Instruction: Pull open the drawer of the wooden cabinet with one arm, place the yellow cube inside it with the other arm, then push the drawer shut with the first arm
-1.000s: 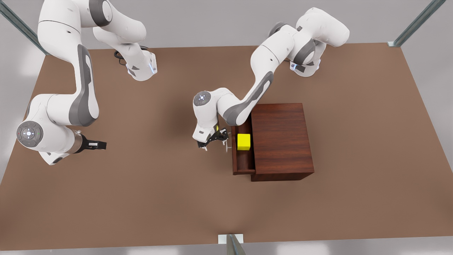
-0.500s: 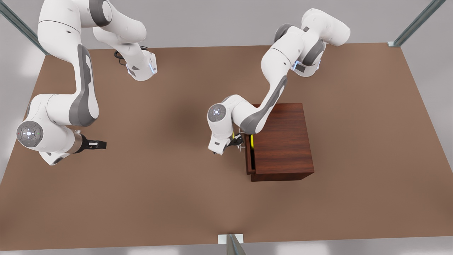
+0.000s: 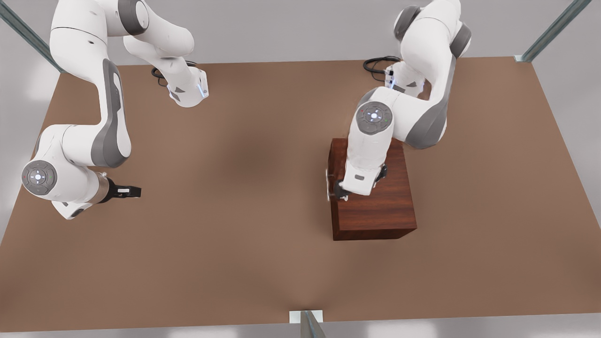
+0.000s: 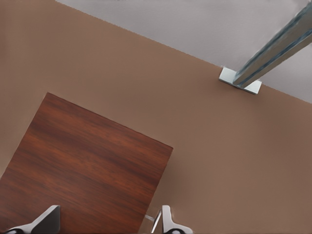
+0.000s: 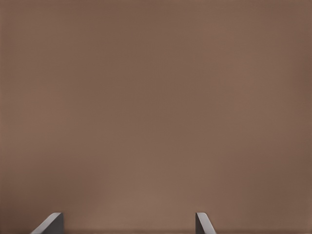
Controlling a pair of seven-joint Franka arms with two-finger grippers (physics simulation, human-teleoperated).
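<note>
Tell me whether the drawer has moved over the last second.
Yes. The drawer has slid toward the front view's right into the wooden cabinet, which stayed put; its front now sits flush, with the left end effector at it.

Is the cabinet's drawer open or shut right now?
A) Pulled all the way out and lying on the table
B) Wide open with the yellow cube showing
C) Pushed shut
C. In the front view the drawer sits flush with the cabinet, its silver handle against the front, and the left gripper is right there at it; the right gripper waits far off over the table.
</note>
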